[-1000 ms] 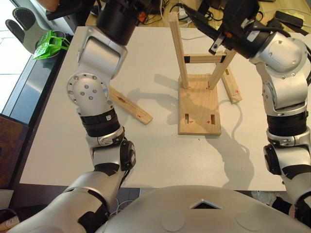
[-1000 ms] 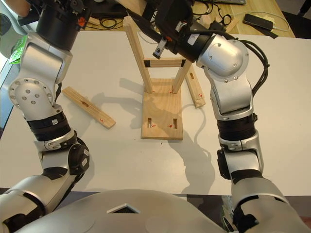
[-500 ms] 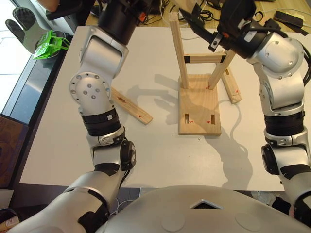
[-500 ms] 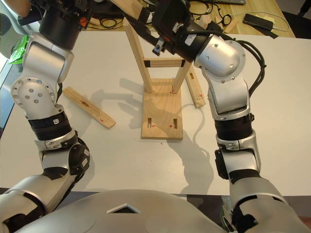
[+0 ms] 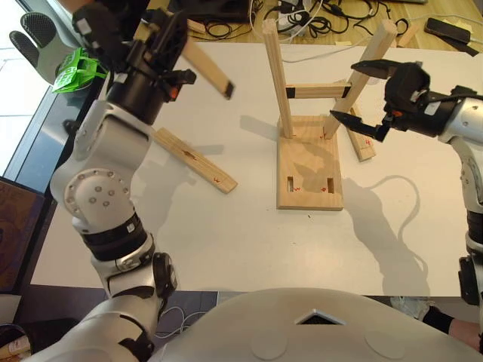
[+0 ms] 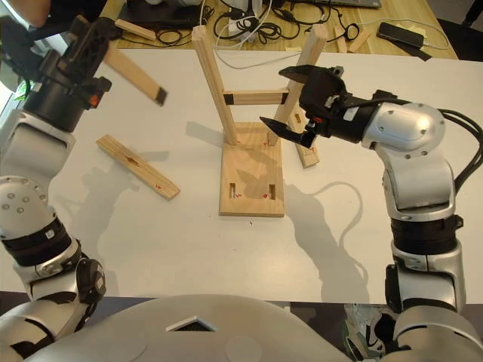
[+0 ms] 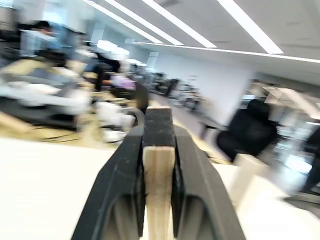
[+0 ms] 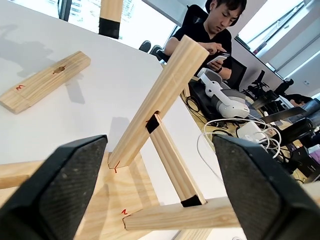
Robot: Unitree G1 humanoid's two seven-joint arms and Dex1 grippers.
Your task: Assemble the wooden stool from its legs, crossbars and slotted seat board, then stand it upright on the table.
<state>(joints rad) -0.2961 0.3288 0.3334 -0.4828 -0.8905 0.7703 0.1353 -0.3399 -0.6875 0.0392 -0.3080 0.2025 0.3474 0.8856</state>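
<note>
Far end of the crossbar [image 5: 207,72] behind the left hand [image 5: 161,39]; loose leg [image 5: 364,145] partly behind the right hand [image 5: 344,92].

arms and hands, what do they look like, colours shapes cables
Both arms have rounded silver-grey shells with black joint bands. The left arm carries a round plate dotted with holes; a black cable loops beside the right arm. The left hand and right hand are black, each with two wedge-shaped fingers; the right's pads look textured.
</note>
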